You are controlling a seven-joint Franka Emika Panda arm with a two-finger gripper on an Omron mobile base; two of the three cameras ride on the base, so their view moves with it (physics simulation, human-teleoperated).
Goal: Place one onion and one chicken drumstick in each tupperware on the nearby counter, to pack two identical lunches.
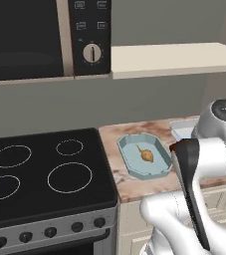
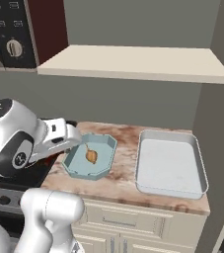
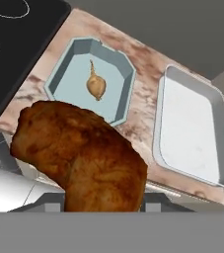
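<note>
- Stovetop at far left: black glass, bare rings, no task item on it.
- Counter, marbled reddish-brown and cream, carries both tubs side by side, near each other but apart.
- Light-blue octagonal tupperware, the left tub: one onion lies on its floor near the middle, stem pointing away from the bulb. No drumstick in it. Judged half packed.
- Gripper: the hand view shows a browned chicken drumstick close against the camera, between the finger tips; the claw is pinching it. The hand looks down on the counter from above the near edge, with the blue tub just beyond the drumstick.
- Pale grey-white rectangular tupperware, the right tub: floor bare, neither onion nor drumstick inside. Judged not started.
- Assessment: one item of four is placed, a second is in transit. Remaining, as judged from this state: set this drumstick in a tub, then bring one further onion and one further drumstick. No spare items are visible on the counter.
</note>
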